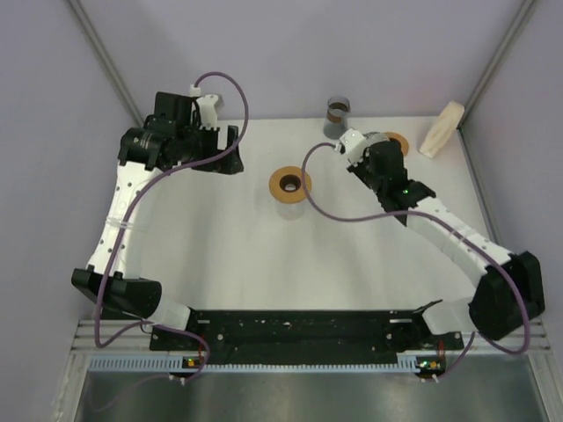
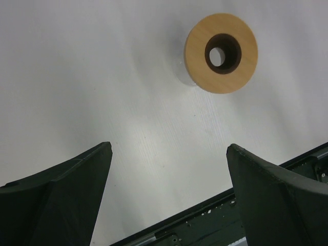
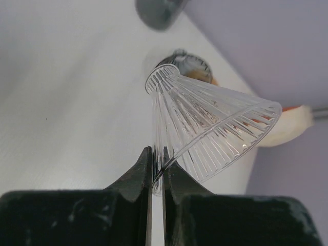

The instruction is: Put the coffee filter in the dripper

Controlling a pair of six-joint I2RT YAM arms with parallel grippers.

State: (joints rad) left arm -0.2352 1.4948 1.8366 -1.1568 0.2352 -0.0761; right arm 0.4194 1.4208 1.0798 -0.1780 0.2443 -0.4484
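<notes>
A beige wedge lay well off to the right of the right gripper [image 3: 158, 163], untouched. That gripper was closed almost fully, pinching the thin wall of the clear ribbed coffee filter, which tilted just beyond its fingertips. The left gripper [image 2: 169, 148] hung wide open and empty, a wooden ring [image 2: 221, 53] ahead of it. The step in hand looked like carrying the filter to the dripper. The next move would call for releasing it in the dripper.
</notes>
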